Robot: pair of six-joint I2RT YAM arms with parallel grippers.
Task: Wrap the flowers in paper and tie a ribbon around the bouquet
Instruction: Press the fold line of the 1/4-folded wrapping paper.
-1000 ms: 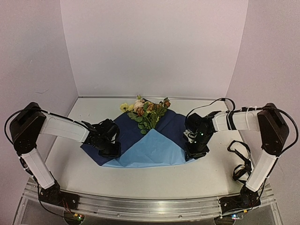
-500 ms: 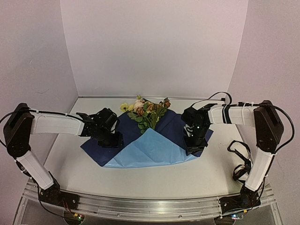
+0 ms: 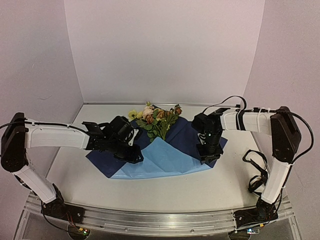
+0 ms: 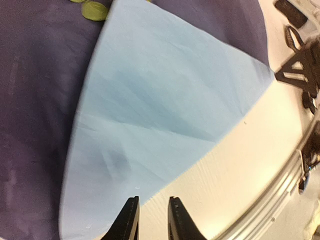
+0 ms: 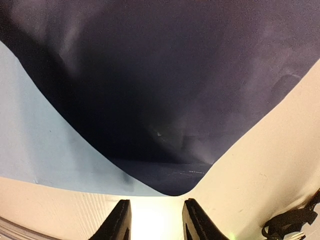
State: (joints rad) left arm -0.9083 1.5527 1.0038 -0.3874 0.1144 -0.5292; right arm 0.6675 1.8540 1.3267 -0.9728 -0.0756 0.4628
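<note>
Overhead view: a large thin sheet of paper (image 3: 165, 161), light blue w/ a dark-blue reverse, lies flat mid-way across a pale table (image 3: 150, 192). Dark side faces up. The near part is folded over as a light-blue triangle, tip pointing away from the arms. A small bunch of flowers (image 3: 156, 116) (yellow, pale pink and rust-orange blooms, green leaves) lies at the sheet's far corner, blooms past the edge, stems running toward the triangle's tip.

Left claw (image 3: 135, 155) sits low over the triangle's left edge. Its wrist cam shows jaws only narrowly apart, nothing betw. them, tips at the paper's near edge. Right claw (image 3: 208, 156) sits low at the sheet's right corner, jaws somewhat wider, empty, bare table in the gap, dark-blue corner just ahead of the tips.
</note>
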